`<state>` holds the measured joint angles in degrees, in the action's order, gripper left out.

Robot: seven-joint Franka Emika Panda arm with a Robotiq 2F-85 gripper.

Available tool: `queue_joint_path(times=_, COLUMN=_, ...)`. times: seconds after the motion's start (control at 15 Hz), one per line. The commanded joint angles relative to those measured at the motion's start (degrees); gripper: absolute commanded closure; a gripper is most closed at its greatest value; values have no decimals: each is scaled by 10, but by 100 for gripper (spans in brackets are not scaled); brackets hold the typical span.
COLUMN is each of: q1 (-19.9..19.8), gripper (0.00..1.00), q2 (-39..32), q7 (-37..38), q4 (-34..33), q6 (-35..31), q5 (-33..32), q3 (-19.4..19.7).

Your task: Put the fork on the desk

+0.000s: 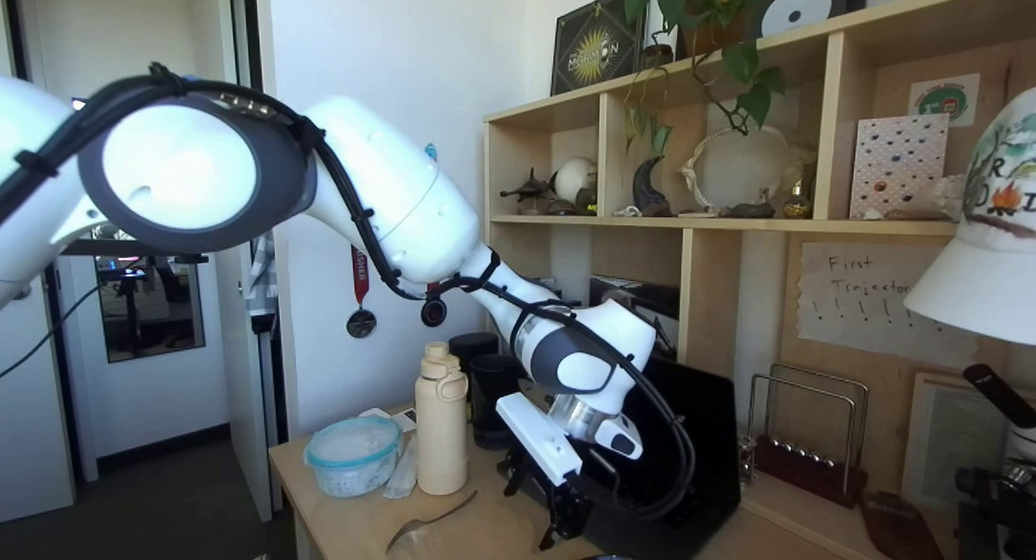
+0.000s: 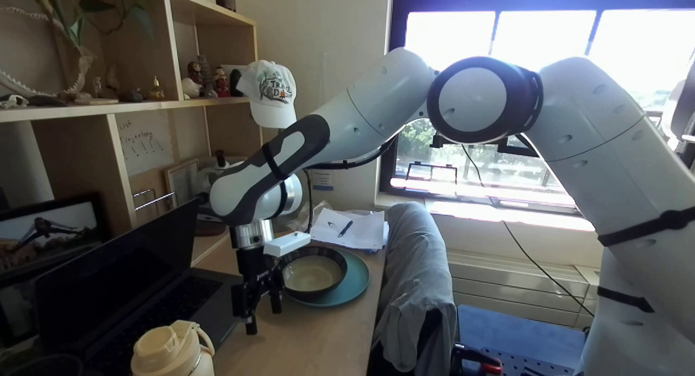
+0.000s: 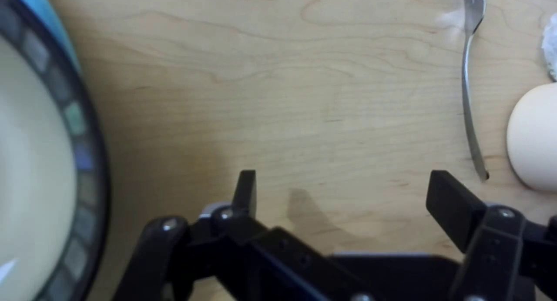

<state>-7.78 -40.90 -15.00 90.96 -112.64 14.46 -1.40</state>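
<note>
The metal fork (image 1: 415, 524) lies flat on the pale wood desk (image 1: 348, 521), in front of a cream bottle. In the wrist view the fork (image 3: 466, 79) is at the upper right, with its tines at the top edge and its handle end near the right fingertip. I do not see the fork in an exterior view (image 2: 315, 343) that shows the desk from the bottle side. My gripper (image 3: 341, 179) is open and empty above the desk, with the fork outside its jaws, beyond the right finger. The gripper also shows in both exterior views (image 1: 530, 515) (image 2: 264, 320).
A dark-rimmed bowl (image 2: 343, 267) sits on a blue plate (image 2: 357, 281), to the left in the wrist view. The cream bottle (image 1: 441, 439) stands upright beside the fork. A lidded container (image 1: 354, 459) is near the desk's end. An open laptop (image 2: 125, 283) stands behind the gripper.
</note>
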Motion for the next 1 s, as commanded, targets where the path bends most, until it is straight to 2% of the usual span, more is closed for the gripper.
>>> queue_joint_path(times=0.0, q1=5, gripper=0, q2=31, q7=53, q4=-8, q6=8, q5=-31, q3=22)
queue_joint_path(times=0.4, q1=12, gripper=0, q2=56, q7=116, q4=-22, q6=6, q5=-74, q3=43)
queue_joint_path(times=0.93, q1=18, gripper=0, q2=48, q7=181, q4=-9, q6=-3, q5=-116, q3=64)
